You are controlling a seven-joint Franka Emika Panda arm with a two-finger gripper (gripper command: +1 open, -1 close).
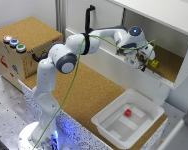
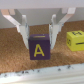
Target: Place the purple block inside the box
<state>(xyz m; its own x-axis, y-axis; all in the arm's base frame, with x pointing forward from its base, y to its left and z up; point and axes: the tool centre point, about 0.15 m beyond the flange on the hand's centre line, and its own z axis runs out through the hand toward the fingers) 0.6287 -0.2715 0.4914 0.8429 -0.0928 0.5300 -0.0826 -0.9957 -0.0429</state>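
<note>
Box (image 1: pixel 144 111), white and shallow with a flared rim, sits on the cork surface (image 1: pixel 89 92) toward the exterior view's lower right; a small red block (image 1: pixel 127 113) lies inside it. Well apart from it, my arm (image 1: pixel 69 55) reaches into the white-walled shelf recess (image 1: pixel 164 35) at the exterior view's upper right. There my gripper (image 2: pixel 39 31) is closed on the purple block (image 2: pixel 39 47), marked with a yellow "A", one finger (image 2: pixel 23 25) pressed to each side. A yellow block (image 2: pixel 76 40) rests just beside it on the cork floor.
</note>
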